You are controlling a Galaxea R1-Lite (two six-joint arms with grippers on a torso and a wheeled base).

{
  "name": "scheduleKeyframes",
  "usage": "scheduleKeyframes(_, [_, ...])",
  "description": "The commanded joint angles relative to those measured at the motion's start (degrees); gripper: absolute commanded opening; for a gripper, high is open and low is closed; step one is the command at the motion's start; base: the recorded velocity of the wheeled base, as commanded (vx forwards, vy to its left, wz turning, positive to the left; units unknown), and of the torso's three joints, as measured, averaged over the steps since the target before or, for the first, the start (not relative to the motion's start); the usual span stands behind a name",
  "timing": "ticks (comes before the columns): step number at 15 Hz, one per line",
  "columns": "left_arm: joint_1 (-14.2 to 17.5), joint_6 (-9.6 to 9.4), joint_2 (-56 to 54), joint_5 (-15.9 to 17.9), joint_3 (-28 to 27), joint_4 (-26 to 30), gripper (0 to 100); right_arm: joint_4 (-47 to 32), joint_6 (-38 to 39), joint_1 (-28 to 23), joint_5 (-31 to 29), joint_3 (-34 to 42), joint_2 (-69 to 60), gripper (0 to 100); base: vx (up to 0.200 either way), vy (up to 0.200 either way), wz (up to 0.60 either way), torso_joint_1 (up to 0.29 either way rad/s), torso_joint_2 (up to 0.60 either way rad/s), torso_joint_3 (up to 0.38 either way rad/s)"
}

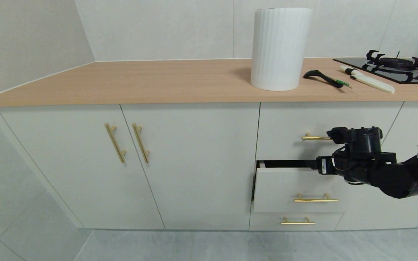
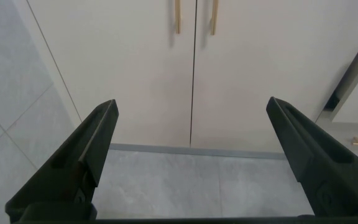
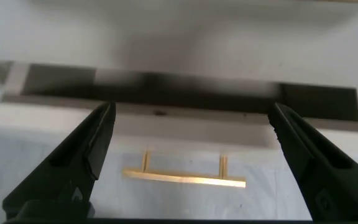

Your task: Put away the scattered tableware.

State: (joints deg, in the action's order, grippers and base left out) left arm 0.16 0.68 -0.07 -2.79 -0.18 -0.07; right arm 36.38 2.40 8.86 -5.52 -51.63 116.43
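Note:
A black spoon [image 1: 322,78] and a white-bladed knife [image 1: 370,82] lie on the wooden countertop [image 1: 158,81], to the right of a tall white ribbed container [image 1: 279,49]. Below them, the middle drawer [image 1: 289,188] stands slightly pulled out, with a dark gap [image 3: 191,93] above its front. My right gripper [image 1: 327,150] is open in front of that gap, below the top drawer's gold handle [image 1: 314,137], nothing between the fingers [image 3: 95,140]. The middle drawer's handle [image 3: 185,179] lies beneath it. My left gripper [image 2: 191,115] is open and empty, low before the cabinet doors.
A black gas hob [image 1: 394,67] sits at the countertop's far right. Two cabinet doors with gold handles [image 1: 127,143] fill the left half of the unit. A lower drawer [image 1: 298,221] is closed. Grey tiled floor [image 2: 185,186] lies below; a wall closes the left side.

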Motion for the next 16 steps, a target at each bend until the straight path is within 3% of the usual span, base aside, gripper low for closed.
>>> scheduleKeyframes(1, [0.0,0.02,0.1,0.0,0.0,0.0,100,0.9,0.1,0.0,-0.1,-0.3,3.5,100,0.0,0.0,0.0,0.0,0.0,0.0])
scheduleKeyframes(9, [0.0,0.02,0.1,0.0,0.0,0.0,100,6.1,-0.1,0.0,-0.6,-1.0,7.3,100,0.0,0.0,0.0,0.0,0.0,0.0])
scheduleKeyframes(13, [0.0,0.02,0.1,0.0,0.0,0.0,100,5.1,-0.2,0.0,-0.6,-0.1,6.1,100,0.0,0.0,0.0,0.0,0.0,0.0])
scheduleKeyframes(16, [0.0,0.02,0.1,0.0,0.0,0.0,100,-0.2,-0.3,0.0,-0.4,0.3,2.8,100,0.0,0.0,0.0,0.0,0.0,0.0])
